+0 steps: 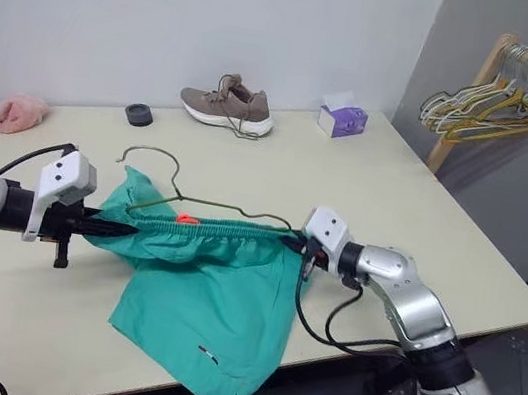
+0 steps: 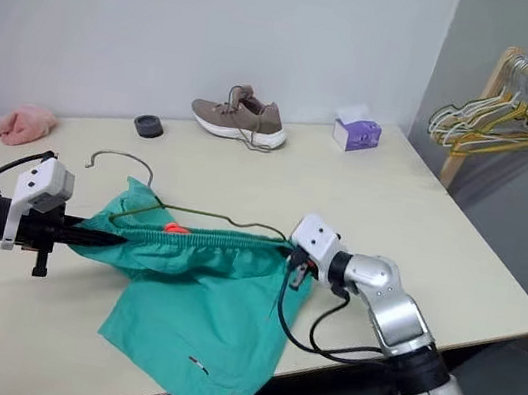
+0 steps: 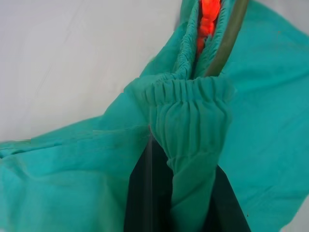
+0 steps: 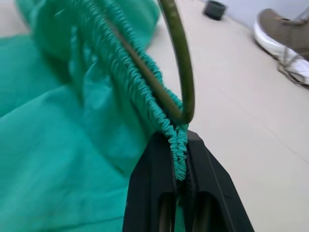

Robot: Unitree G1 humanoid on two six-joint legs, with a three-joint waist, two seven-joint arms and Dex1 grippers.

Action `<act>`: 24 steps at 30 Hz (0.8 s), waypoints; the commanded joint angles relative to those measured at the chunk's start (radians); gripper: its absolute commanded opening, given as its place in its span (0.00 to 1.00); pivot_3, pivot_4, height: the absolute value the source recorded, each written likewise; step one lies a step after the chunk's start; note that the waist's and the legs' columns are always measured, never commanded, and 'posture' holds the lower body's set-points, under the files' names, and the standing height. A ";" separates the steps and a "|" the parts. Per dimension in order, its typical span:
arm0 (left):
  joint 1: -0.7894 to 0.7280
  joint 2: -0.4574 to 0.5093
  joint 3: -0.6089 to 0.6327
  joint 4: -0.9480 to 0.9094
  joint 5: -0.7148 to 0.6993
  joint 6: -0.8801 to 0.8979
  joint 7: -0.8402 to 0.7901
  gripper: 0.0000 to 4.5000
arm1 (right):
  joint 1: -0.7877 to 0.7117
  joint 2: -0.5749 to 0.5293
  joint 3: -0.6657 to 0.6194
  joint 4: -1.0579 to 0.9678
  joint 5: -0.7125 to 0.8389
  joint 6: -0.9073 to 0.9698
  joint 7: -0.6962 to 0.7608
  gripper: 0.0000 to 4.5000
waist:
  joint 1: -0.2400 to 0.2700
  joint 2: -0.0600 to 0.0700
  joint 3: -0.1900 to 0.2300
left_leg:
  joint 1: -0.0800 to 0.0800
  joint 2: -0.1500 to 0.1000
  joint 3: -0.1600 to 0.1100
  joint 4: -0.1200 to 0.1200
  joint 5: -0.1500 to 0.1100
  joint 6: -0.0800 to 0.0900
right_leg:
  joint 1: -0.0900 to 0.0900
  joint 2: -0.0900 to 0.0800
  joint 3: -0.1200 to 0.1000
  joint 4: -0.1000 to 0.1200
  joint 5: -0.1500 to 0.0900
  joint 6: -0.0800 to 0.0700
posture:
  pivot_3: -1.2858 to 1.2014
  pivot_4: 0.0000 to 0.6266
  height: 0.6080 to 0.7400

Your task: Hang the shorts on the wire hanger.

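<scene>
Currently the waistband is being stretched between both arms: the left end effector (image 1: 127,230) is pressed together on one gathered end of the shorts (image 1: 211,300), and the right end effector (image 1: 293,245) pinches the other end right at a bend of the wire hanger (image 1: 183,199). One pair of shorts, one wire hanger, both over the near half of the desk (image 1: 386,198), the legs drooping past its front edge and the hook lying towards the back. Judging by this, the step in hand is working the elastic over the hanger's shoulders; next it calls for keeping the band taut while seating it around the wire without the hanger sliding off. Elsewhere: one shoe (image 1: 227,105), one tissue box (image 1: 342,119), one pink cloth (image 1: 15,112)
</scene>
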 commanded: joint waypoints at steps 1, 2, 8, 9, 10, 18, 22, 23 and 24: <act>-0.038 0.066 0.012 0.092 0.092 -0.065 0.025 0.00 | 0.009 -0.124 -0.022 -0.020 -0.070 -0.026 0.049 0.00 | 0.002 0.000 0.000 | 0.000 0.000 0.000 0.000 0.000 0.000 | 0.000 0.000 0.000 0.000 0.000 0.000 | 0.40 0.00 1.00; -0.044 0.068 0.001 0.104 0.106 -0.085 0.027 0.00 | 0.006 -0.143 -0.016 -0.023 -0.075 -0.035 0.059 0.00 | 0.003 0.000 0.000 | 0.000 0.000 0.000 0.000 0.000 0.000 | 0.000 0.000 0.000 0.000 0.000 0.000 | 0.40 0.00 1.00; -0.094 0.074 -0.057 0.166 0.192 -0.218 0.064 0.00 | -0.037 -0.236 0.002 -0.016 -0.093 -0.092 0.129 0.00 | 0.003 0.000 0.000 | 0.000 0.000 0.000 0.000 0.000 0.000 | 0.000 0.000 0.000 0.000 0.000 0.001 | 0.40 0.00 1.00; -0.104 0.075 -0.067 0.177 0.209 -0.244 0.077 0.00 | -0.040 -0.243 0.002 -0.019 -0.088 -0.089 0.139 0.00 | 0.003 -0.001 0.000 | 0.000 0.000 0.000 0.000 0.000 0.000 | 0.000 0.000 0.000 0.000 0.000 0.001 | 0.40 0.00 1.00; -0.114 0.077 -0.077 0.190 0.229 -0.274 0.092 0.00 | -0.044 -0.249 0.003 -0.027 -0.082 -0.084 0.150 0.00 | 0.003 -0.001 0.000 | 0.000 0.000 0.000 0.000 0.000 0.000 | 0.000 0.000 0.000 0.000 0.000 0.001 | 0.40 0.00 1.00; -0.132 0.110 -0.134 0.223 0.338 -0.418 0.159 0.00 | -0.112 -0.255 0.035 -0.060 -0.101 -0.038 0.194 0.00 | 0.003 -0.001 0.000 | 0.000 0.000 0.000 0.000 0.000 0.000 | 0.000 0.000 0.000 0.000 0.000 0.001 | 0.41 0.00 1.00; -0.152 0.130 -0.166 0.244 0.416 -0.485 0.211 0.00 | -0.106 -0.306 0.094 -0.106 -0.131 -0.067 0.273 0.00 | 0.007 -0.001 0.000 | 0.000 0.000 0.000 0.000 0.000 0.000 | 0.000 0.000 0.000 0.000 0.000 0.001 | 0.41 0.00 1.00; -0.161 0.128 -0.175 0.242 0.429 -0.494 0.223 0.00 | -0.107 -0.303 0.115 -0.114 -0.145 -0.076 0.275 0.00 | 0.008 -0.001 0.000 | 0.000 0.000 0.000 0.000 0.000 0.000 | 0.000 0.000 -0.001 0.000 0.000 0.001 | 0.41 0.00 1.00; -0.171 0.123 -0.183 0.240 0.437 -0.497 0.233 0.00 | -0.111 -0.291 0.131 -0.115 -0.159 -0.082 0.268 0.00 | 0.008 -0.001 0.000 | 0.000 0.000 0.000 0.000 0.000 0.000 | 0.000 0.000 -0.001 0.000 0.000 0.001 | 0.41 0.00 1.00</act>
